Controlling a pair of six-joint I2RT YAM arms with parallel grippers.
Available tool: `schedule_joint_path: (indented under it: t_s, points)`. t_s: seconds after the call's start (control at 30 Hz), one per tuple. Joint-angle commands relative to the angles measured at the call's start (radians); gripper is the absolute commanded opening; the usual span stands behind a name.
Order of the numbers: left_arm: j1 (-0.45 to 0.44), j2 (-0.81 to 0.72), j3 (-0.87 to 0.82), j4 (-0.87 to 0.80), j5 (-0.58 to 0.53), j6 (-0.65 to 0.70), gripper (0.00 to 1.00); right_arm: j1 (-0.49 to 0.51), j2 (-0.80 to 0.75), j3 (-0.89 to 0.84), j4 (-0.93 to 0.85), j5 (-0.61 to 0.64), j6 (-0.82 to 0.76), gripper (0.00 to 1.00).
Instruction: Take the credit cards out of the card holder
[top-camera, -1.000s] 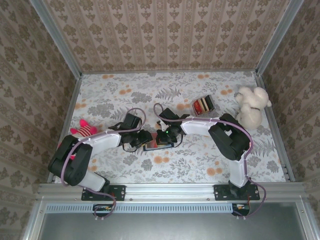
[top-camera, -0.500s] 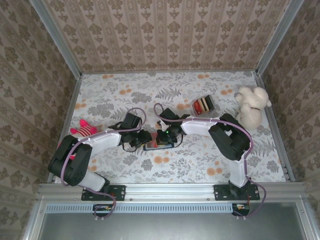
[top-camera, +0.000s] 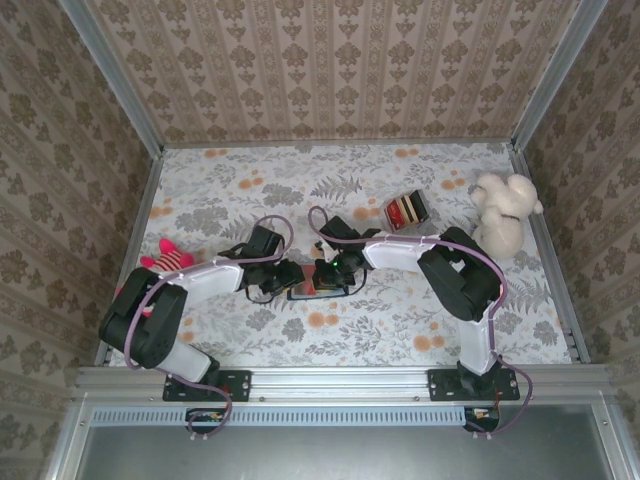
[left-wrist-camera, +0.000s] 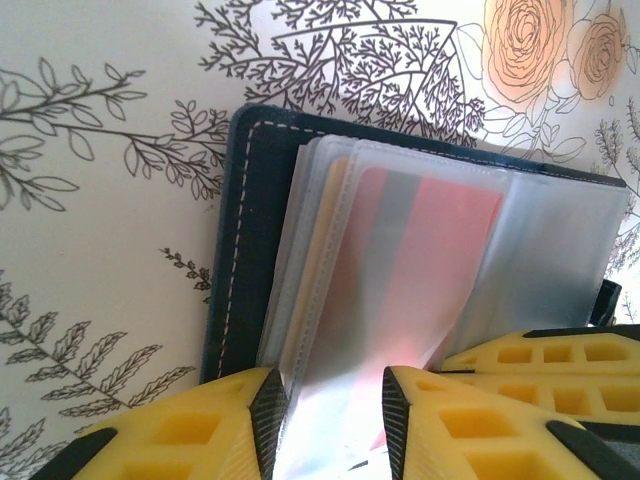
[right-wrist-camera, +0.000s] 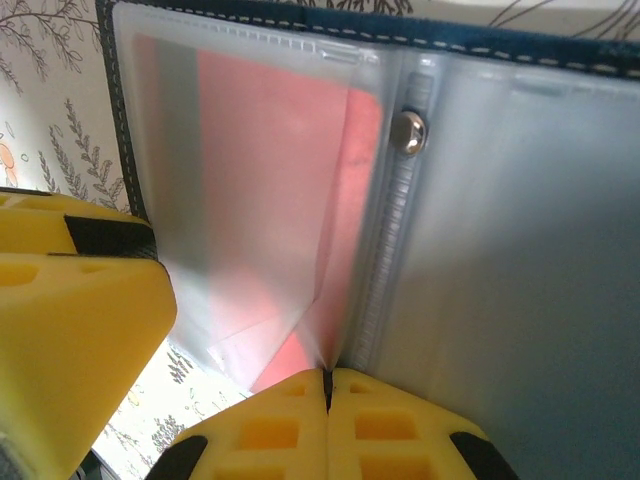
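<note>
On the floral table (top-camera: 400, 335), the navy holder (top-camera: 312, 292) lies open just below centre in my overhead view, with both arms meeting over it. The left gripper (left-wrist-camera: 325, 425) comes in from the holder's 9 o'clock side and the right gripper (right-wrist-camera: 328, 420) from about 2 o'clock. Through the left wrist camera I see the left jaws a narrow gap apart, with a clear plastic sleeve (left-wrist-camera: 330, 330) running between them. They are not closed on it, and the right arm's yellow fingers (left-wrist-camera: 550, 365) sit at 3 o'clock, over the holder's far half. Through the right wrist camera I see the right jaws pressed fully together, pinching the lower edge of a sleeve at the holder's spine, just below a small metal stud (right-wrist-camera: 407, 132). The red card (right-wrist-camera: 270, 190) is inside its sleeve in the holder's left half. A striped block (top-camera: 407, 210) stands at 1 o'clock from the holder. A white plush bear (top-camera: 503, 213) sits at 2 o'clock near the table's edge, and a red striped toy (top-camera: 167, 258) lies at 9 o'clock.
</note>
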Motion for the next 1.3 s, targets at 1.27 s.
schedule_joint_path:
  t_s: [1.27]
  points:
    - [0.016, -0.046, -0.037, 0.122, 0.211, 0.059, 0.28, -0.037, -0.03, -0.054, 0.044, -0.05, 0.013, 0.12]
